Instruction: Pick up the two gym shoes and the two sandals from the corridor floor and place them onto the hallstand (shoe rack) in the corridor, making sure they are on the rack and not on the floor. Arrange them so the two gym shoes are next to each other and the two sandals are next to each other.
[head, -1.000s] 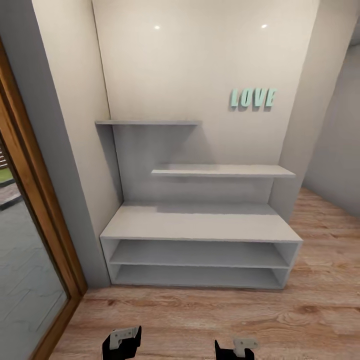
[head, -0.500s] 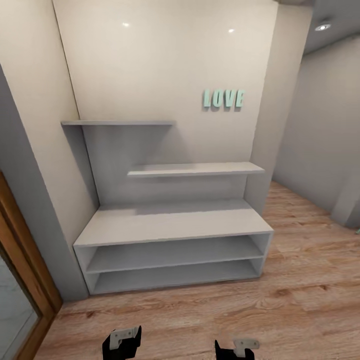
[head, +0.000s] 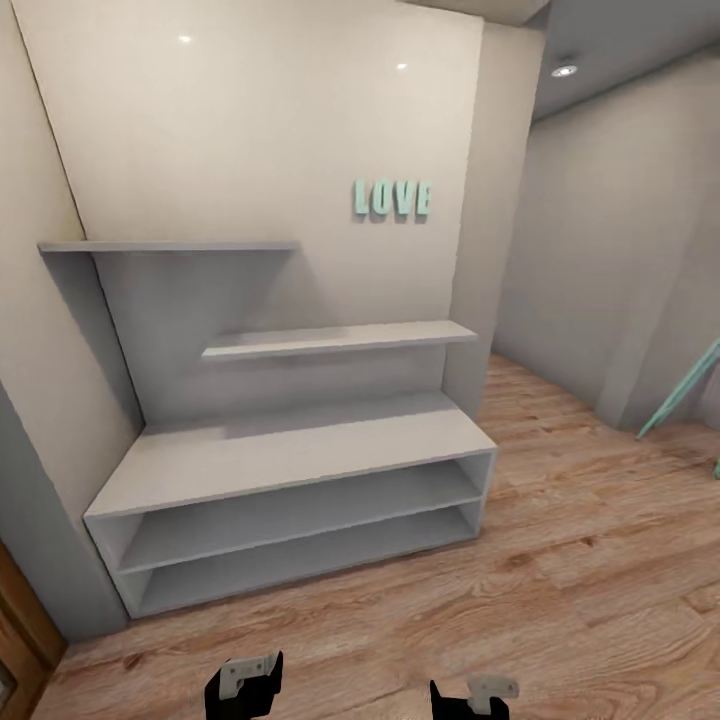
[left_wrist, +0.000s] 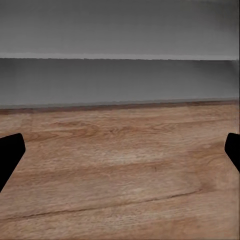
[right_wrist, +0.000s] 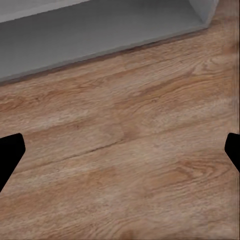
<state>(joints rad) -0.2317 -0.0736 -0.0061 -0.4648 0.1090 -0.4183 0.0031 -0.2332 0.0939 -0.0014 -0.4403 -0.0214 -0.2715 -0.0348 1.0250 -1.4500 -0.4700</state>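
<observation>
The shoe rack (head: 290, 460) sits against the back wall, a bit left of centre in the head view. Its flat top and both open shelf levels are bare, as are the two staggered shelves (head: 340, 338) on the back panel. No gym shoes or sandals appear in any view, so where they lie can't be told from here.

Wood floor (head: 560, 560) runs in front of the rack and off to the right, where the corridor opens up. Mint "LOVE" letters (head: 391, 198) hang on the wall above the rack, and a mint slanted leg of sth (head: 680, 395) pokes in at the right edge.

Vs 1 s ago the whole pic has slid left: rack was near centre, wooden door frame filled the left side, now just a sliver of it is left at the bottom corner. That's the camera swinging right, not the rack moving. Prob means the robot is turning to look for the shoes down the corridor; nothing placed yet.

Left gripper (left_wrist: 120, 150) and right gripper (right_wrist: 120, 150) hang low over bare floor near the rack's base, jaws wide apart, holding nothing.
</observation>
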